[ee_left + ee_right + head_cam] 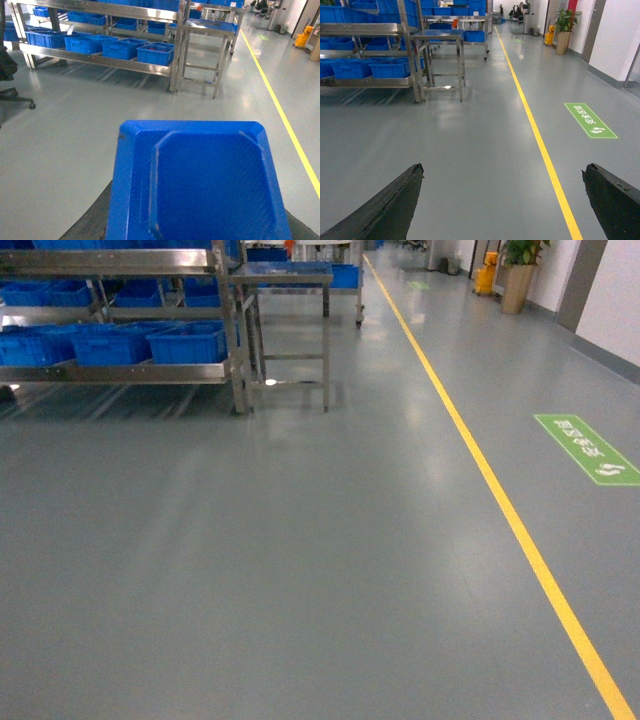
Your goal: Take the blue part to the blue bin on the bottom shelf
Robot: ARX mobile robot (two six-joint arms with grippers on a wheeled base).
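- While the right jaws stand wide apart with only bare floor (470, 165) between their two dark fingers (385, 210), the left jaws are harder to read: their dark fingers (85, 225) show only at the bottom corners of the left wrist view.
- A bright blue tray-like piece (200, 185) with cut corners fills the space between those left fingers; I cannot tell whether they clamp it.
- I can make out the blue part in the left wrist view.
- Well ahead and to the left stands the steel rack, its bottom shelf (120, 371) carrying a row of blue crates.
- At the right end of that row sits a blue bin (187, 343), next to the rack's corner post.
- Just beside the rack stands a small steel desk (285, 280).
- A yellow line (500, 505) runs along the floor, with a green floor sign (587, 448) to its right.
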